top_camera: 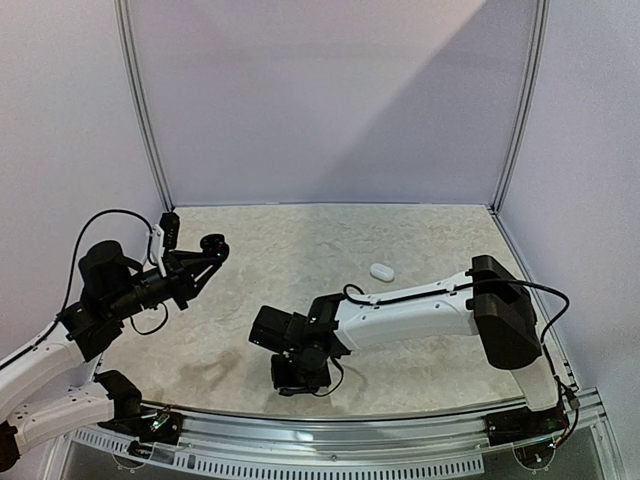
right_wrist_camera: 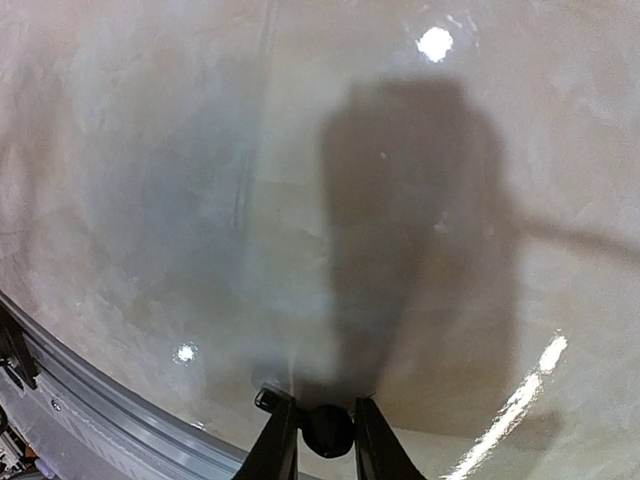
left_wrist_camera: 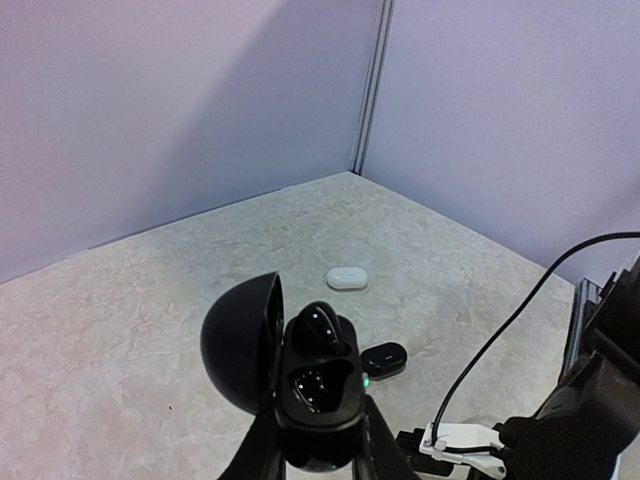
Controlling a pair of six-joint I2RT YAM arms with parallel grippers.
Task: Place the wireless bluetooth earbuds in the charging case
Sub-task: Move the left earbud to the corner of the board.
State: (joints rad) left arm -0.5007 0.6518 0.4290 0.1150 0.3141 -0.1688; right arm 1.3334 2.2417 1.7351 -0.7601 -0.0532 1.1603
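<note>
Overhead view of two robot arms at a pale marbled tabletop (top_camera: 420,235). The left tool (top_camera: 207,252), at 9 o'clock, is closed on an open black charging case (left_wrist_camera: 320,390) and holds it raised, with the lid swung out to the case's 9 o'clock side. One black earbud (left_wrist_camera: 318,325) sits in the far socket. The near socket looks vacant, though the gloss makes that hard to confirm.

The right tool (right_wrist_camera: 320,415), low near the front edge at 6 o'clock, pinches a second black earbud (right_wrist_camera: 328,432) between its fingertips, close to the surface. A closed white case (top_camera: 381,271) lies at 2 o'clock from it.

The step in hand appears to be the carry: the earbud is in grip but not yet seated. Next, the right tool would likely need to travel toward 11 o'clock, up to the held case. It would then align the earbud with the vacant socket and press it in gently.
</note>
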